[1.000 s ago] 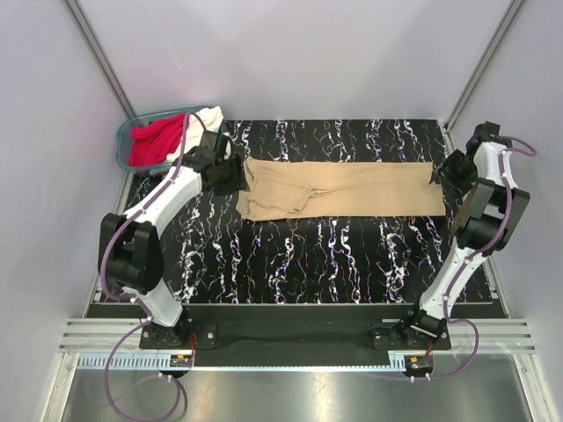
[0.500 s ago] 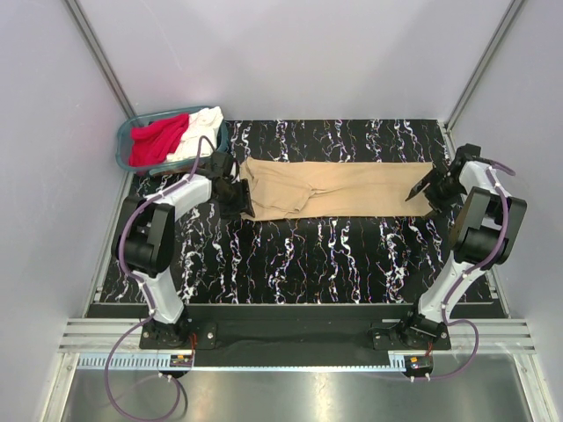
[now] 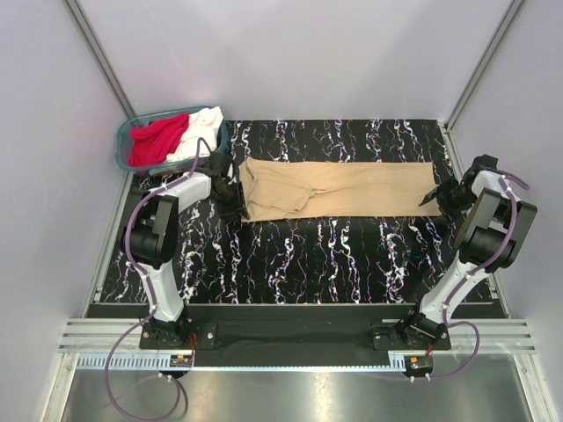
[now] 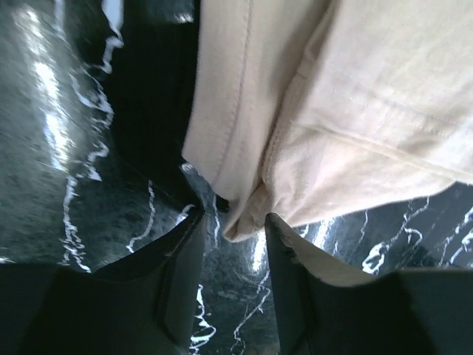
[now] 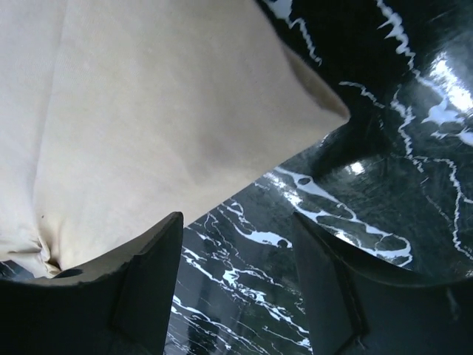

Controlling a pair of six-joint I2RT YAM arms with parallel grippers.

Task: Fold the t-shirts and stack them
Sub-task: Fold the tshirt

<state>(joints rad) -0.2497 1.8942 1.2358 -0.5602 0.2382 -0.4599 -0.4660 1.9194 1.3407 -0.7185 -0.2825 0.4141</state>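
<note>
Black, white-veined marble-look tabletop (image 3: 334, 255) fills the space beyond my two bases. Across its middle lies the plain tan-beige cotton t-shirt (image 3: 352, 189), a long flat band running left to right. I cannot make out its sleeves or neckline.

My left gripper (image 4: 233, 220) is low at the band's left end with its jaws spread. A hemmed corner of cloth dips into the gap and the rest lies beyond the fingertips. Whether fabric is caught underneath I cannot tell.

My right gripper (image 5: 236, 218) sits at the band's right end, jaws also spread, with bare tabletop between them and the shirt's edge just beside one finger.

In the far left corner a teal plastic basket (image 3: 123, 149) holds a crumpled bright red t-shirt (image 3: 157, 141) and a white t-shirt (image 3: 202, 121). Both are bunched, their shapes unclear.
</note>
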